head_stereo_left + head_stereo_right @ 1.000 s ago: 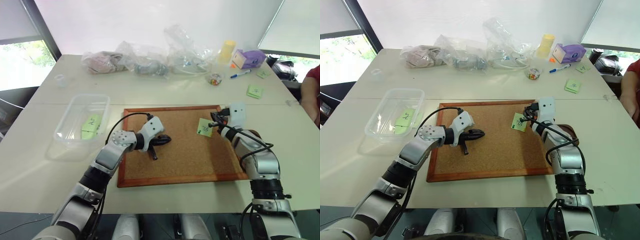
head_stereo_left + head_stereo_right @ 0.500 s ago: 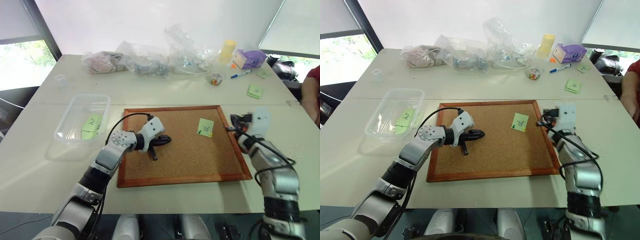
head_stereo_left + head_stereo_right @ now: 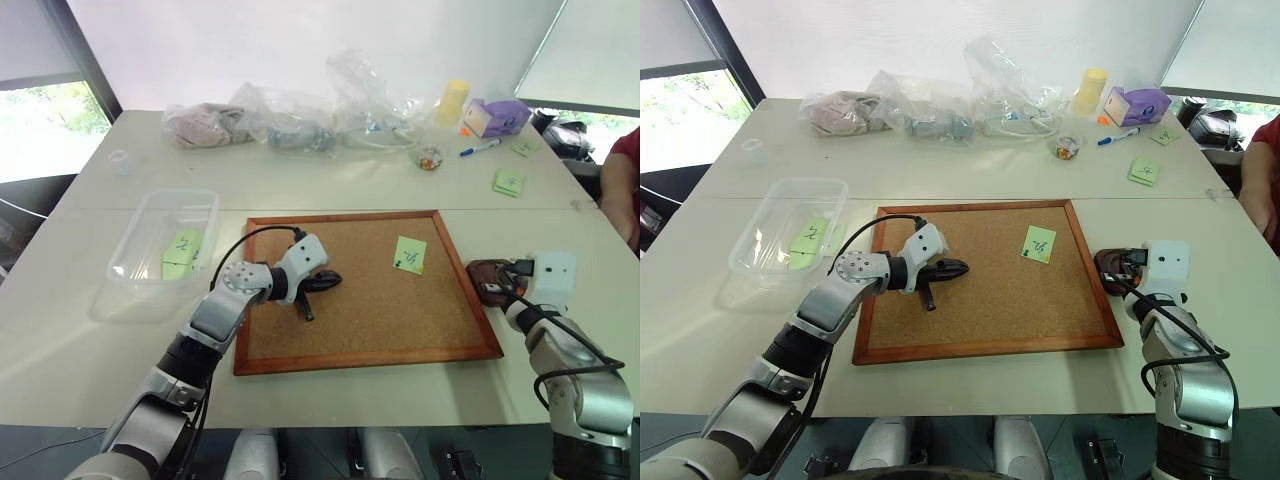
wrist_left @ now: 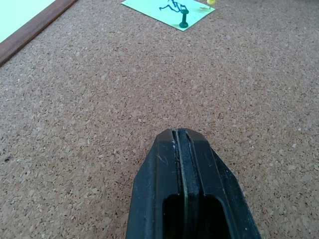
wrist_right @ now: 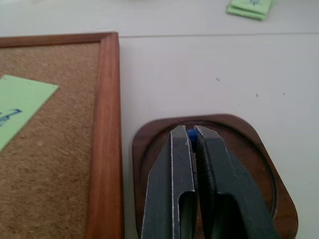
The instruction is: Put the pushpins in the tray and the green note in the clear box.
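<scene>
The green note point(image 3: 410, 255) lies on the cork board, held by a dark green pushpin point(image 4: 183, 22) and a yellow one point(image 4: 212, 2). My left gripper point(image 3: 333, 280) rests shut and empty on the cork, well to the left of the note. To the right of the board sits the reddish-brown tray point(image 3: 478, 271). My right gripper point(image 5: 192, 132) hangs just over the tray's hollow, shut on a small blue pushpin point(image 5: 191, 133) that peeks out between its fingertips. The clear box point(image 3: 140, 268) stands left of the board with other green notes inside.
The wood-framed cork board point(image 3: 370, 320) fills the table's middle. Soft plastic bags point(image 3: 300, 120), a yellow cup point(image 3: 454, 100), a purple box point(image 3: 497, 117) and a small jar point(image 3: 431, 158) line the back. Loose green notes point(image 3: 509, 182) lie at the right. A person's sleeve point(image 3: 625, 180) shows at the right edge.
My right gripper has left the green note and swung right and a little to the front, off the board, ending over the tray. The left gripper has stayed put.
</scene>
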Robot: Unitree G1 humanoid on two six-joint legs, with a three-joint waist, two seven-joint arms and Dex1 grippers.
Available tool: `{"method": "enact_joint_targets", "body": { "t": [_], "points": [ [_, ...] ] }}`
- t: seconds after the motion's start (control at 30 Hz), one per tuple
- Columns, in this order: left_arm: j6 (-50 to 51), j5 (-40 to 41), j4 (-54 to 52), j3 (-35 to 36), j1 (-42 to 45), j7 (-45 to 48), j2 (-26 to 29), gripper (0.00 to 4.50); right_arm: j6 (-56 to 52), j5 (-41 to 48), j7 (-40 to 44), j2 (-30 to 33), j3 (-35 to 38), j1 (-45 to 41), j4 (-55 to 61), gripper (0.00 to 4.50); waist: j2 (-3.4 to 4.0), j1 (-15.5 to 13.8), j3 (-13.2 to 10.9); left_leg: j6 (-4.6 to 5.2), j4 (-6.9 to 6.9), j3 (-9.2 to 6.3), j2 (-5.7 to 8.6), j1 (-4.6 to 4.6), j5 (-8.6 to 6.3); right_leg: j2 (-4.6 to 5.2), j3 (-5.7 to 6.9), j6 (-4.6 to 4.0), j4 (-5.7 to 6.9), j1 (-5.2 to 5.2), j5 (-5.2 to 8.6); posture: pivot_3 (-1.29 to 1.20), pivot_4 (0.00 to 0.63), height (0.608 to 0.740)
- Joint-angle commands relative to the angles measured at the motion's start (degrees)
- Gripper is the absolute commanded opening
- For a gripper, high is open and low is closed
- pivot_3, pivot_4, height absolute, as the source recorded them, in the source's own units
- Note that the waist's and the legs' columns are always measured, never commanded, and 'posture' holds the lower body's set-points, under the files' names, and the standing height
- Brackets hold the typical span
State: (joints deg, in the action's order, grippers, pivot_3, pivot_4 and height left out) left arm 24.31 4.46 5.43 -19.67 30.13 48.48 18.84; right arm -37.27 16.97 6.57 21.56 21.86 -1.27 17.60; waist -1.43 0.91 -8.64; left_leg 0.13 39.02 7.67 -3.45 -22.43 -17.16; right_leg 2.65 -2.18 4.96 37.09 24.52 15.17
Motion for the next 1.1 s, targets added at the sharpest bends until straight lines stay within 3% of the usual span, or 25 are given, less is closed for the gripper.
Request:
{"method": "enact_joint_targets", "body": {
  "t": [0.03, 0.07, 0.13, 0.33, 0.4, 0.87, 1.1],
  "points": [
    [0.62, -0.88, 1.02, -1.70, -0.49, 0.76, -0.02, 0.00, 0.08, -0.34, -0.90, 0.48, 1.81, -0.81, 0.19, 0.05, 0.00, 0.00, 0.00, 0.00, 0.00, 0.00, 0.00, 0.00, 0.00, 0.00, 0.00, 0.00, 0.00, 0.00, 0.00, 0.00, 0.150, 0.737],
    [0.60, -0.91, 1.04, -1.68, -0.49, 0.75, -0.07, 0.00, 0.11, -0.25, -0.97, 0.48, 1.88, -0.81, 0.02, 0.51, 0.00, -0.01, 0.00, 0.00, 0.00, 0.00, 0.00, 0.00, 0.00, 0.00, 0.00, 0.00, 0.00, 0.00, 0.00, 0.00, 0.150, 0.737],
    [0.57, -0.96, 1.06, -1.63, -0.50, 0.71, -0.14, 0.00, 0.12, -0.07, -1.08, 0.52, 2.02, -0.78, -0.22, 0.87, 0.00, -0.04, 0.00, 0.00, 0.00, 0.00, -0.01, 0.00, 0.00, 0.00, 0.00, 0.00, -0.01, 0.00, 0.00, 0.00, 0.150, 0.737],
    [0.48, -1.08, 1.23, -1.51, -0.44, 0.61, -0.33, 0.00, -0.37, 0.28, -1.78, 0.32, 2.82, -0.93, -0.56, 3.82, 0.00, -0.09, 0.00, 0.00, 0.00, 0.00, -0.02, -0.01, 0.00, 0.01, 0.00, 0.00, -0.01, 0.00, 0.00, 0.00, 0.150, 0.737],
    [0.44, -1.10, 1.30, -1.50, -0.42, 0.56, -0.39, 0.00, -0.54, 0.56, -2.02, 0.11, 3.28, -1.08, -0.57, 4.45, 0.00, -0.08, 0.00, 0.00, 0.00, 0.00, -0.02, 0.00, 0.00, 0.01, 0.00, 0.00, -0.01, 0.00, 0.00, 0.00, 0.150, 0.737],
    [0.03, -1.34, 1.53, -1.67, -0.45, 0.57, -0.52, 0.00, -2.00, 7.45, -2.02, -2.43, 7.03, -2.89, 1.06, 4.45, 0.00, -0.12, 0.00, 0.02, 0.00, -0.01, -0.05, -0.01, -0.01, 0.01, 0.00, 0.00, -0.02, -0.01, 0.00, 0.00, 0.150, 0.737],
    [0.02, -1.40, 1.31, -1.71, -0.75, 0.59, -0.42, 0.00, -4.59, 16.17, -2.05, -5.09, 9.81, -2.95, 4.75, 4.45, 0.00, -0.14, 0.00, 0.03, -0.01, -0.03, -0.08, -0.02, -0.02, 0.02, 0.00, 0.00, -0.03, -0.01, 0.00, 0.00, 0.150, 0.737]
  ]
}}
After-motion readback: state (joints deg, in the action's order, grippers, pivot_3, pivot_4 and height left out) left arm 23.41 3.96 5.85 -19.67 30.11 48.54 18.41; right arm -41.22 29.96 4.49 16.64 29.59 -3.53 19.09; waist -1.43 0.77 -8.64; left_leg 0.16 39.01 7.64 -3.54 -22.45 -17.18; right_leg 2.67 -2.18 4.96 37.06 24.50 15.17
